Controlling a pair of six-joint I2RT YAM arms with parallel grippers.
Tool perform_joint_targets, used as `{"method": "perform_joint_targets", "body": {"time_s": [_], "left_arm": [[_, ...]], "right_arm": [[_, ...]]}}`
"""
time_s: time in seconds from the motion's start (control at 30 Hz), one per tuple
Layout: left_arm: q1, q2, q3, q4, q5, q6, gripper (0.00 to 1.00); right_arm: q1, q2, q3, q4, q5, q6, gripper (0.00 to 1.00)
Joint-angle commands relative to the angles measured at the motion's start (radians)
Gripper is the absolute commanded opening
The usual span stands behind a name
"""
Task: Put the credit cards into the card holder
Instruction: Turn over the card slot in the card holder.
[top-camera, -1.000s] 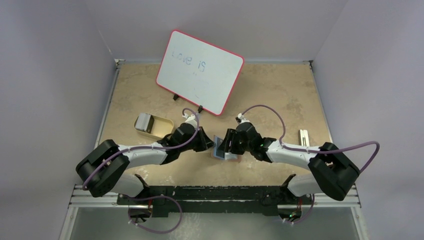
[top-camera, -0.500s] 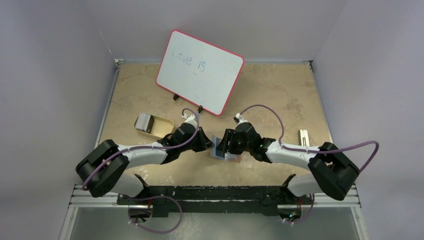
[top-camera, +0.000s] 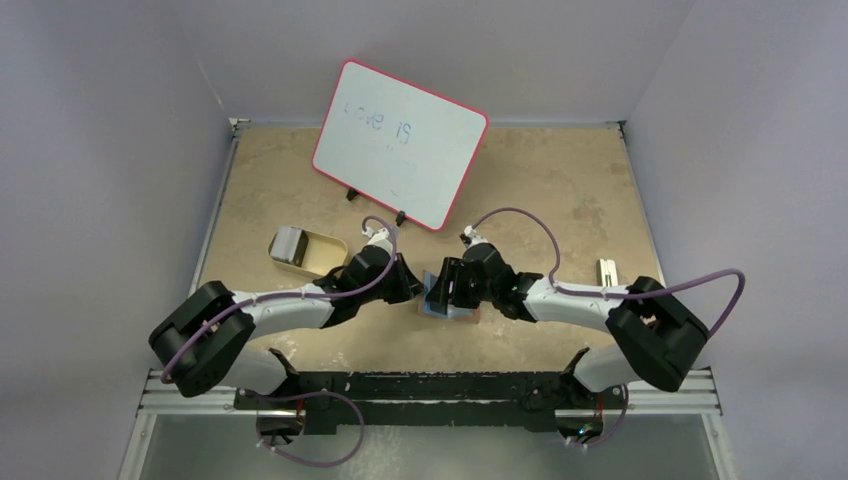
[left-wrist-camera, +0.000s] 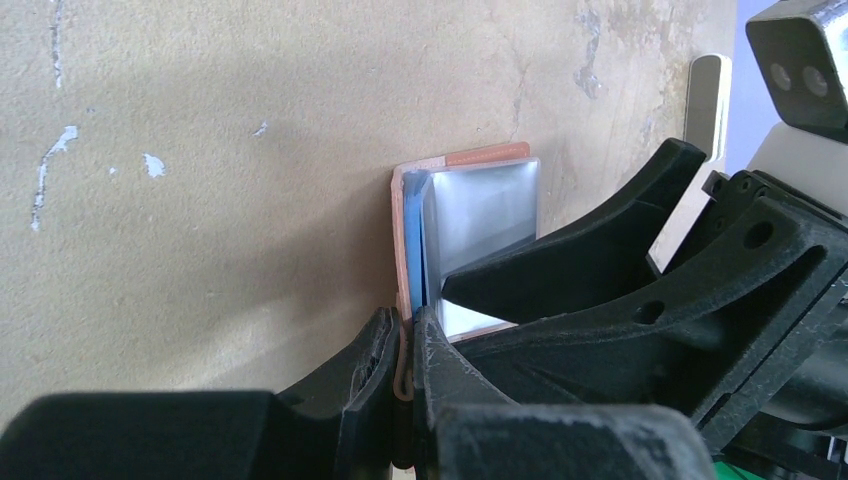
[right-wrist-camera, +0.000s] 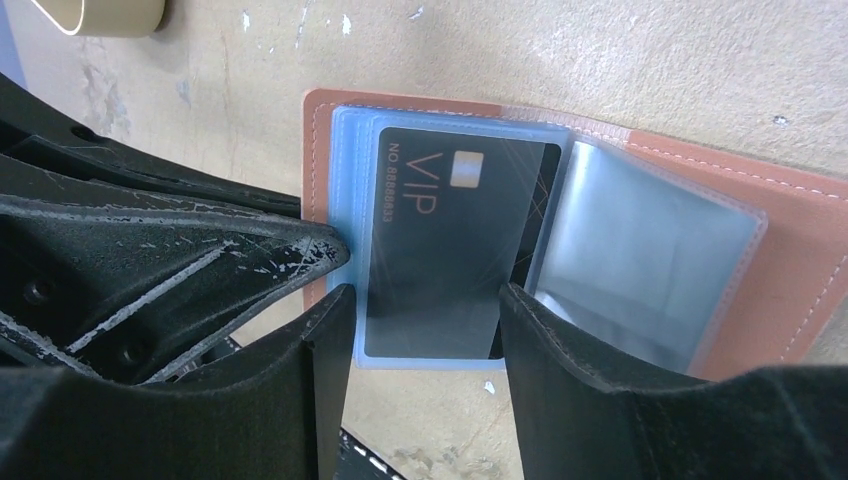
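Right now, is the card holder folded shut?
No, the card holder lies open, with a dark VIP card showing in its clear sleeves.

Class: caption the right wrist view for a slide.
Open right gripper straddles a black VIP card sleeved in the open card holder.

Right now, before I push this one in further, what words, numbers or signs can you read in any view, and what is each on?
"Love is": faint handwriting on the whiteboard.
"VIP": on the dark card in the card holder, in its clear sleeve.
"NO" plus a row of digits, mostly 8s, along that card's long edge; the last digits are too small to be sure of.
Nothing else is readable.
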Motion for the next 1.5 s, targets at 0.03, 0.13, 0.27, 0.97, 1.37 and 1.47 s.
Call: {"method": "perform_joint_targets", "body": {"time_s": [0.03,0.13,0.27,0.97,1.37,1.47], "left_arm": [[-0.001,-0.054,0.039,0.004,-0.023,0.033,0.0],[-0.001,-0.059,0.039,-0.009,-0.026,0.04,0.0],[-0.001,-0.058,0.035,-0.014,-0.028,0.043,0.0],[-0.001,-0.04,0.019,-0.003,-0.039,0.053,0.0],[-0.001,-0.009,0.004,0.032,-0.032,0.059,0.0],[0.0,-0.008,0.002,0.034,-0.03,0.058,0.0]], "right_arm": [[0.011,-0.003,0.064,-0.103,0.087,-0.007,0.53],[0.01,-0.023,0.075,-0.156,0.123,-0.01,0.52],[0.011,-0.046,0.078,-0.195,0.147,-0.013,0.51],[0.012,-0.087,0.142,-0.387,0.282,-0.052,0.69],[0.037,-0.035,0.21,-0.383,0.284,-0.088,0.7],[0.048,-0.02,0.223,-0.385,0.288,-0.088,0.7]]}}
